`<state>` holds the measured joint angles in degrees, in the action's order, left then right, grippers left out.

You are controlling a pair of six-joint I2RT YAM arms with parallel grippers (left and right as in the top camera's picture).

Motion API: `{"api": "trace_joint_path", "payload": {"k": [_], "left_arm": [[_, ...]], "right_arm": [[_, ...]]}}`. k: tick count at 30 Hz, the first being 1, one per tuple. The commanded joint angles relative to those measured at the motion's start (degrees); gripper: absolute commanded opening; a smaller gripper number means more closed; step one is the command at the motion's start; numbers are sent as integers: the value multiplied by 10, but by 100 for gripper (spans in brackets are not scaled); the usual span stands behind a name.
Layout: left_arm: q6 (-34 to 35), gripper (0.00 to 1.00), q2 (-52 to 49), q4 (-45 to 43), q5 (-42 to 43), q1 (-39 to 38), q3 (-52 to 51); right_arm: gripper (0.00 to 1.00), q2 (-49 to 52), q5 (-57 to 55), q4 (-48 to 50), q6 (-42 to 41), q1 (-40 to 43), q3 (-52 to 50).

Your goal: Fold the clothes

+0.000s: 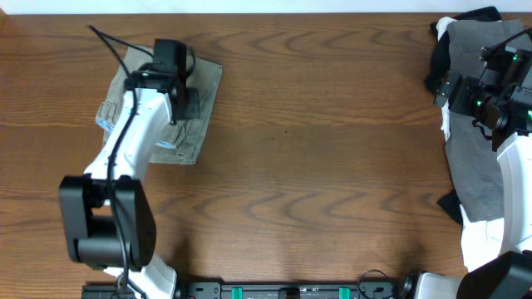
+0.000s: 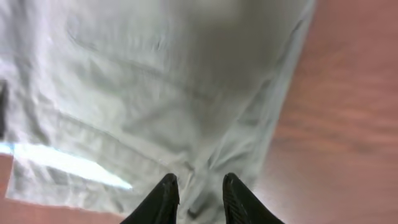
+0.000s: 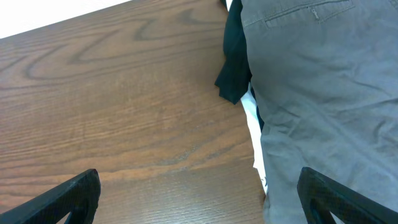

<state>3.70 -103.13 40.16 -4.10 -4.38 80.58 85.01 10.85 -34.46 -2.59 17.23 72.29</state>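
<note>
Four garments are in view on the one desk (image 1: 332, 166): one pair of khaki shorts (image 1: 189, 137) lying alone, and three pieces heaped together, one grey garment (image 1: 474, 166), one black garment (image 3: 233, 62) and one white garment (image 3: 254, 124). There are two arms, the left arm (image 1: 133, 141) and the right arm (image 1: 515, 183). Each carries one hand, the left hand (image 2: 199, 180) and the right hand (image 3: 199, 177), with two fingers apiece, four fingers in all.
</note>
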Motion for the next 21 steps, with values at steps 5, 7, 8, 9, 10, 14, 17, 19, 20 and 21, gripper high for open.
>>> {"api": "trace_joint_path", "payload": {"k": [5,7,8,9,10,14,17,19,20,21], "left_arm": [[65,22,-18,-23,83,46,-8],[76,21,-27,-23,101,61,-9],[76,21,-33,-23,119,69,-9],[76,21,-40,-22,138,76,-9],[76,21,-46,-21,153,80,-9],[76,21,-79,-21,182,86,-12],[76,20,-105,-19,220,85,-27],[75,20,-118,-19,241,85,-37],[75,20,-124,-19,243,85,-40],[75,20,-131,-21,242,86,-44]], "right_arm": [[99,3,-1,1,-6,0,-3],[99,3,-1,1,-6,1,-3],[99,3,-1,2,-6,0,-3],[99,3,-1,1,-6,0,-3],[99,3,-1,1,-6,0,-3],[99,3,-1,1,-6,0,-3],[99,3,-1,1,-6,0,-3],[99,3,-1,1,-6,1,-3],[99,3,-1,1,-6,0,-3],[99,3,-1,1,-6,0,-3]]}}
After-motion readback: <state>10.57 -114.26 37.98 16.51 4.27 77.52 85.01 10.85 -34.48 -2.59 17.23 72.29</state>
